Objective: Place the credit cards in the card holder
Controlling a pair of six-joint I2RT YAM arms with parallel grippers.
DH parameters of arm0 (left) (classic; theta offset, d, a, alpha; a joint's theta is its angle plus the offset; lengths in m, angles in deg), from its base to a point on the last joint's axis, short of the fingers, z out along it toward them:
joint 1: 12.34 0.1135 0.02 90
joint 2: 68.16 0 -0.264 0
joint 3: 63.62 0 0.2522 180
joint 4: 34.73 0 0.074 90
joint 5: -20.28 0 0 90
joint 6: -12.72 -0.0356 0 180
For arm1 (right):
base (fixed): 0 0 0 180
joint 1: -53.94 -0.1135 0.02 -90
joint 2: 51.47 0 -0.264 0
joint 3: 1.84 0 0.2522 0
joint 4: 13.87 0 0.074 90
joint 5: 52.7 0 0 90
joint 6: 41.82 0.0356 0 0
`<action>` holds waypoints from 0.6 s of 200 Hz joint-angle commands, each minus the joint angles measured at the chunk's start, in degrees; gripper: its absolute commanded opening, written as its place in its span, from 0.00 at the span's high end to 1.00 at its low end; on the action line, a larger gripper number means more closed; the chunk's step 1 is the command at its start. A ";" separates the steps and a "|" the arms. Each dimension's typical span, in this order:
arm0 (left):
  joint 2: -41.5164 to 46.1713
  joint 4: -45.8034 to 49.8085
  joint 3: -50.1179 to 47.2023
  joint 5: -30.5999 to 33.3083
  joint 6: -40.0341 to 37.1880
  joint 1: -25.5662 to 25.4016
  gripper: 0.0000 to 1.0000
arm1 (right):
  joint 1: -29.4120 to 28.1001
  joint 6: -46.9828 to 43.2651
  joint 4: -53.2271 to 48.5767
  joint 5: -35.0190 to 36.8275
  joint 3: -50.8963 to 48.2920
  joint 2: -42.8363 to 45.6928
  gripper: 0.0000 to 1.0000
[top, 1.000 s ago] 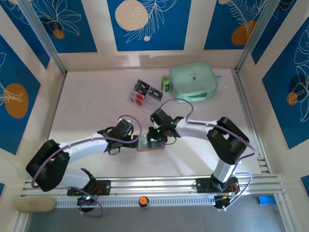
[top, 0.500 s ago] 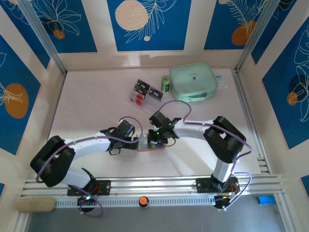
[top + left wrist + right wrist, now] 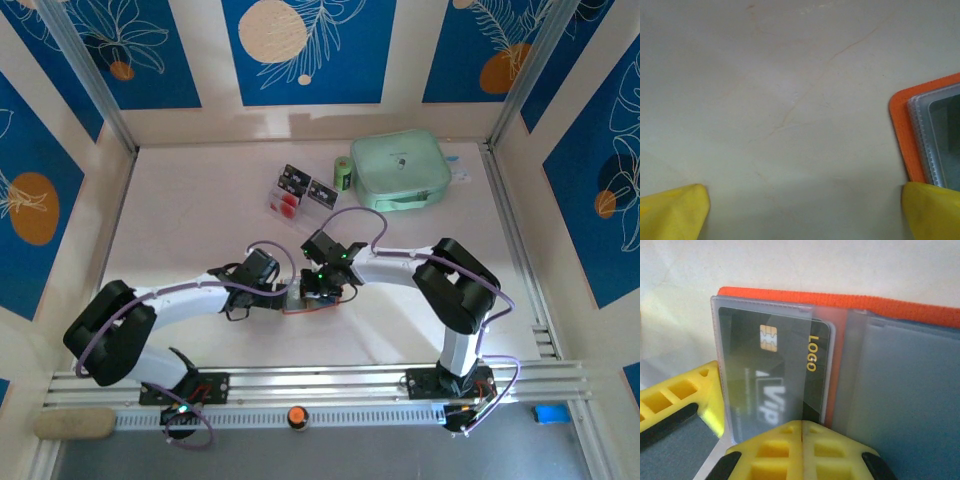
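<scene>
Card holder (image 3: 850,302) lay open and flat on the table (image 3: 790,75), near-centre between the two arms, with its grey pockets facing up. Right gripper (image 3: 802,447) had its fingers pressed together, tips at the open edge of a clear sleeve (image 3: 720,340) on one half of the holder. A black VIP card (image 3: 772,375) with a gold chip sat almost fully inside that sleeve. The closed tips read as a pusher for seating the card. Whether they also pinched the sleeve edge couldn't be told. Left gripper (image 3: 802,215) hung just left of the holder, fingers spread wide with nothing between them. The fingertip (image 3: 932,210) nearest the holder was touching or just over its orange corner. That was judged to be a brace so the holder wouldn't slide while the card went in. The loose credit cards (image 3: 300,190) lay on the far side of the table, well apart from the holder and not yet pocketed, so the task was judged partway done. Just right of them stood a small green cylinder (image 3: 343,173), then the mint-green zip pouch (image 3: 400,170). Both wrists crowded over the holder and hid most of it from above. The table between holder and loose cards was bare, so the reach looked open. The cylinder sat close beside the right-hand card, which left little finger room there. Cards lying flat would likely be fiddly to lift.
</scene>
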 commanded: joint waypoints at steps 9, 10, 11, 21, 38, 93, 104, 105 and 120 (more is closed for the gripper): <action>1.27 1.39 0.57 -2.19 0.53 0.46 0.00 | 0.70 -1.61 -2.35 -1.26 0.73 3.06 1.00; 1.38 1.49 0.61 -2.22 0.58 0.50 0.00 | 0.81 -1.57 -2.40 -1.18 0.70 3.20 1.00; 1.48 1.54 0.63 -2.15 0.60 0.52 0.00 | 0.86 -1.60 -2.42 -1.14 0.69 3.37 1.00; 2.44 2.07 0.82 -1.61 1.06 0.59 0.00 | 1.40 -1.50 -2.69 -0.54 0.20 4.74 1.00; 4.16 3.15 1.05 -0.15 2.20 0.72 0.00 | 2.44 -1.59 -3.06 0.26 -0.50 6.52 1.00; 8.25 5.66 0.70 4.13 5.20 2.35 0.00 | 4.03 -2.95 -3.44 -0.09 0.17 5.20 1.00; 8.19 5.46 0.52 4.07 5.18 2.62 0.00 | 3.90 -3.09 -3.37 -0.39 0.66 4.20 1.00; 8.18 5.46 0.54 4.03 5.14 2.59 0.00 | 3.90 -3.15 -3.35 -0.44 0.71 4.13 1.00; 7.68 5.20 0.40 3.53 4.87 2.84 0.00 | 3.73 -3.28 -3.06 -0.80 1.32 2.91 1.00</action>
